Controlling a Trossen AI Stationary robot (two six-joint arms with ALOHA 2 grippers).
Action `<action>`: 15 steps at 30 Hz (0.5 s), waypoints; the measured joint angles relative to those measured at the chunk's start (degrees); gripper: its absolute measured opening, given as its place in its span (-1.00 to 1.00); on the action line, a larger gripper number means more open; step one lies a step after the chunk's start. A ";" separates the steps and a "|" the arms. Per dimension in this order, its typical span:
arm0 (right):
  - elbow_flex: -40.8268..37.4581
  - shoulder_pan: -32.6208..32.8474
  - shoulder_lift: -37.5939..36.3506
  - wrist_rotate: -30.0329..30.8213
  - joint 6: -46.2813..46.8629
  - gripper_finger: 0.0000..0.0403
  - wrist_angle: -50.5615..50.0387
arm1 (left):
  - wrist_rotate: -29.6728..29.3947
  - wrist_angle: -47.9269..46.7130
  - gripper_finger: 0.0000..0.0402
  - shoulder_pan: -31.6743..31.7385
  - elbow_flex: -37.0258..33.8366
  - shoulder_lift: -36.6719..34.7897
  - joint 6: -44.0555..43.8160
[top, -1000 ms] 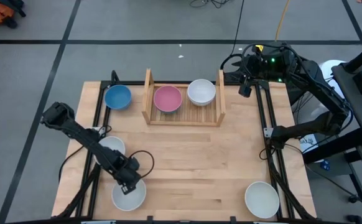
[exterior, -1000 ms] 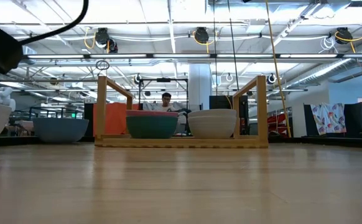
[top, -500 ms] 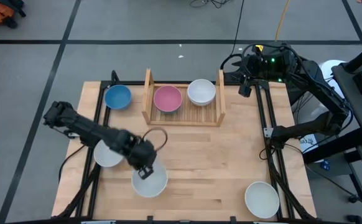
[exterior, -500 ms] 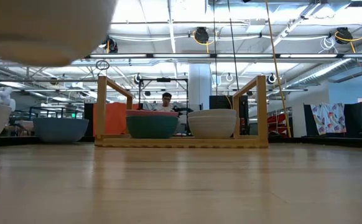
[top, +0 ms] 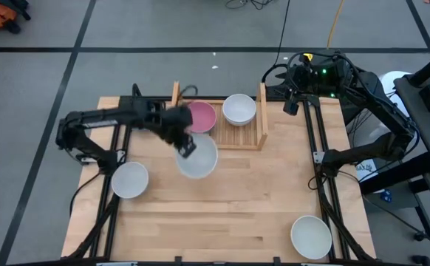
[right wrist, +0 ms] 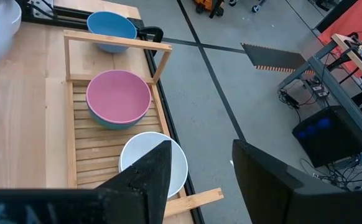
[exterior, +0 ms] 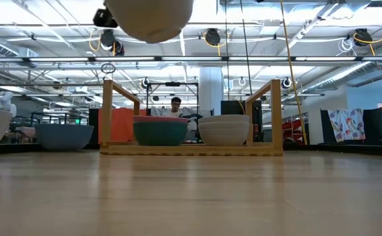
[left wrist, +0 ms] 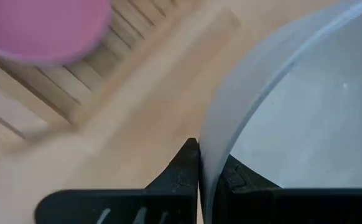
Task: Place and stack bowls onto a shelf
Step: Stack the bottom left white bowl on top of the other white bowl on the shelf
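Note:
My left gripper (top: 188, 147) is shut on a white bowl (top: 199, 157) and holds it in the air just in front of the shelf (top: 253, 142). The low view shows this bowl (exterior: 150, 16) high above the table. A pink bowl (top: 202, 116) sits nested in a teal bowl (exterior: 159, 134) on the shelf's slats, with a white bowl (top: 239, 108) beside them. The blue bowl (right wrist: 111, 30) stands on the table left of the shelf. My right gripper (right wrist: 199, 180) hangs open over the table's far right corner, touching nothing. My left gripper pinches the white bowl's rim (left wrist: 201, 167), one finger (left wrist: 182, 171) outside the wall and the other inside the hollow. The fingers come slanting down from the table's left. The bowl hangs lifted clear of the table, mouth up and about level.
One white bowl (top: 130, 179) rests on the table at the left, another (top: 311, 236) in the near right corner. The shelf's two upright side panels (top: 176, 103) (top: 262, 103) flank its slats. A person (exterior: 175, 107) shows far off in the room behind.
My left gripper has carried the white bowl from the table's near left corner up and toward the far edge and the right, to just in front of the shelf. The bowl has stayed mouth up in the hold.

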 joint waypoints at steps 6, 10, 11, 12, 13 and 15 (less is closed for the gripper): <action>0.00 0.00 0.00 0.00 0.02 -0.18 0.00 | 0.15 -0.16 -0.98 10.05 2.17 0.53 10.19; 0.00 0.00 0.00 0.02 0.02 -0.18 0.00 | 1.05 -0.46 -0.98 15.47 5.47 3.13 17.64; 0.00 0.00 -0.02 0.02 0.02 -0.18 0.02 | 1.38 -0.44 -0.98 16.58 6.82 4.20 19.42; 0.00 0.00 0.00 0.02 0.02 -0.18 0.00 | 1.64 -0.36 -0.98 17.48 8.35 5.20 20.92; 0.00 0.00 -0.02 0.02 0.02 -0.18 0.00 | 1.71 -0.32 -0.98 18.40 9.80 6.20 22.44; 0.00 0.00 -0.02 0.02 0.02 -0.18 0.00 | 1.81 -0.47 -0.98 19.82 13.47 8.91 25.54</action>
